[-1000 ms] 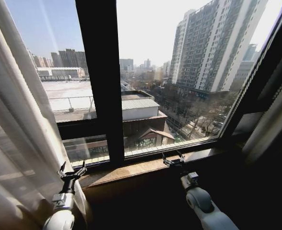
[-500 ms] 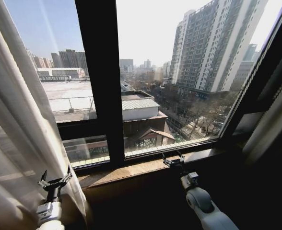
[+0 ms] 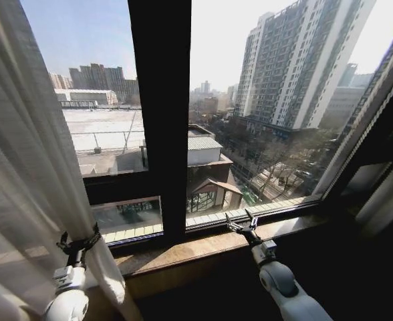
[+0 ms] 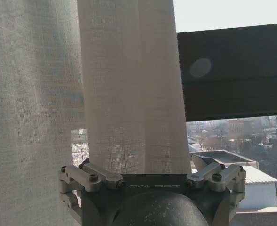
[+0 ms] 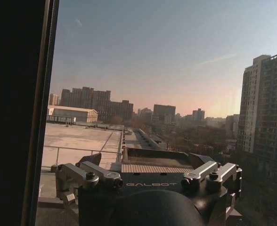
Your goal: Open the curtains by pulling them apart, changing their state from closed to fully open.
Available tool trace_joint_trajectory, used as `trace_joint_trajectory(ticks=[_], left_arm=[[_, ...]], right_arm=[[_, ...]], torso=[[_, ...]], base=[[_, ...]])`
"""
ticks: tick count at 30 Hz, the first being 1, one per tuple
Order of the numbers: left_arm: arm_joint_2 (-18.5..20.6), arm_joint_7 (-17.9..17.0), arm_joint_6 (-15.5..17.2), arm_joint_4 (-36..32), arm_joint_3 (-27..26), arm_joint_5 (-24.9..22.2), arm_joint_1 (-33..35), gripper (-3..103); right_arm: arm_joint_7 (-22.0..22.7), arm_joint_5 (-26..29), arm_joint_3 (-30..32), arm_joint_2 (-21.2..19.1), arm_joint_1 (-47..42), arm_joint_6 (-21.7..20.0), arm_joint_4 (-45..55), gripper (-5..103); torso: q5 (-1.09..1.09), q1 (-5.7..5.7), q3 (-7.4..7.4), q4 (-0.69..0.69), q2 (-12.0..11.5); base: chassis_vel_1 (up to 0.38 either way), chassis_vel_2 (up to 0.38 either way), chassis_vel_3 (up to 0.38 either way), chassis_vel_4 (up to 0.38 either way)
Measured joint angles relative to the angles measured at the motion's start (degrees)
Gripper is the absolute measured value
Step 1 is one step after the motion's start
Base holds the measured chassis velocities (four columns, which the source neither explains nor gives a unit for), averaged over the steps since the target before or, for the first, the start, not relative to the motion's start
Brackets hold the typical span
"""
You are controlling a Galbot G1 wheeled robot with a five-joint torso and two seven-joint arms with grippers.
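Observation:
The sheer white curtain (image 3: 29,167) hangs bunched in long pleats down the left side of the window. My left gripper (image 3: 79,239) is open and sits low against the curtain's inner edge, at about sill height. In the left wrist view the curtain (image 4: 129,94) hangs straight ahead of the left gripper (image 4: 150,170), its folds filling the space between the spread jaws. My right gripper (image 3: 241,223) is open over the windowsill with nothing in it; the right wrist view shows the right gripper (image 5: 150,173) facing the glass and the city beyond.
A thick dark window post (image 3: 160,120) stands at the middle, with a stone windowsill (image 3: 203,244) below the glass. A pale fold of fabric (image 3: 387,197) hangs at the far right, beside the dark frame. The wall below the sill lies in shadow.
My left gripper moved left from the sill to the curtain's edge. The dark window post then shifted right in the picture. The right arm held still.

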Motion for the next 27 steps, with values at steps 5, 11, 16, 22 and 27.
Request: trace_joint_trajectory(ticks=[5, 11, 16, 22, 27], left_arm=[[-0.64, 0.46, -0.68, 0.39, 1.62, 0.02, -0.63, 100], [-0.45, 0.36, -0.73, 1.99, 2.24, 0.45, -1.66, 98], [0.48, 0.36, -0.27, 2.82, 1.04, -0.26, -2.16, 85], [-0.03, 0.62, -0.58, 2.82, 0.54, -0.58, -1.51, 58], [-0.83, 0.54, -0.9, 2.22, 0.16, -0.48, -0.52, 42]], right_arm=[[0.01, 0.0, 0.01, -0.02, -0.02, 0.0, 0.0, 100], [0.0, 0.0, 0.0, -0.01, -0.02, 0.0, 0.0, 100], [0.01, 0.0, 0.0, -0.01, -0.02, 0.0, 0.0, 100], [0.01, 0.0, 0.0, -0.01, -0.02, 0.0, 0.0, 100], [0.01, 0.0, 0.0, -0.01, -0.02, 0.0, 0.0, 100]], torso=[[0.03, -0.11, -0.04, -0.02, 0.04], [-0.02, -0.07, -0.02, 0.0, 0.03], [0.0, -0.03, -0.01, 0.0, 0.01], [0.01, -0.07, -0.03, -0.01, 0.03], [0.0, -0.05, -0.02, 0.0, 0.02]], base=[[-0.015, -0.062, 0.0, 0.054], [0.004, -0.022, 0.003, 0.028], [0.0, 0.0, 0.0, 0.0], [0.0, 0.0, 0.0, 0.0], [0.0, 0.0, 0.0, 0.0]])
